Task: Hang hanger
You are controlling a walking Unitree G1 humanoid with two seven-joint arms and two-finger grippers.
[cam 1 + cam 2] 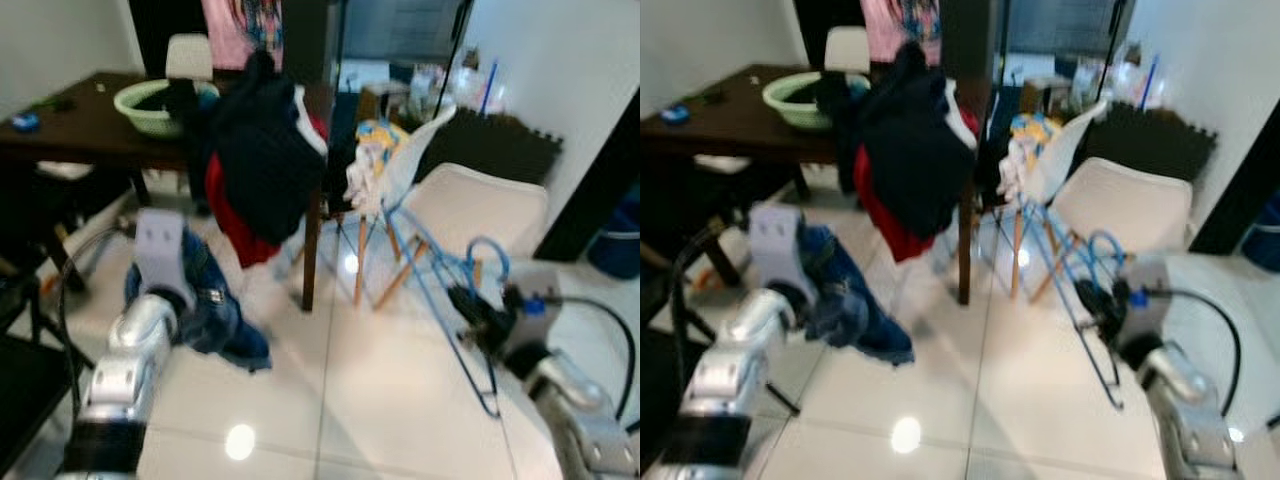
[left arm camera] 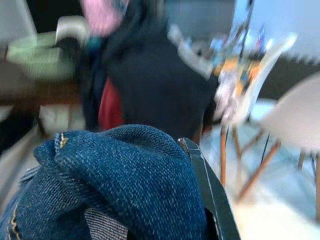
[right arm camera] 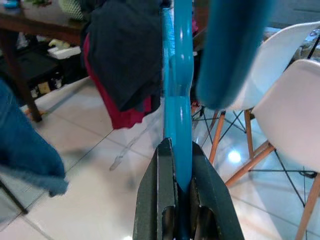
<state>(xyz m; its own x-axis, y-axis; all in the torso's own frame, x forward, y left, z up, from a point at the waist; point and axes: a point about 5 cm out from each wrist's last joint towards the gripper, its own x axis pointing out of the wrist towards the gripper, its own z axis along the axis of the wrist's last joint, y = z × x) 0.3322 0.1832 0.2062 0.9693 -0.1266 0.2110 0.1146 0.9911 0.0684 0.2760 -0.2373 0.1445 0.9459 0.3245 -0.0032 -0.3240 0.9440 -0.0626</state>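
Right fingers (image 3: 182, 200) clamping blue hanger (image 3: 177, 110), left fingers (image 2: 210, 195) gripping jeans (image 2: 115, 185), open tiled floor (image 1: 380, 400) between.

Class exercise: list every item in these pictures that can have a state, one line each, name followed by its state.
Blue hanger: off any rail, gripped by the right pincer.
Denim garment: bunched up, hanging from the left pincer.
Dark clothes: heaped and draped over the table edge.
Green basin: upright on the table.
White chair: upright on the floor.
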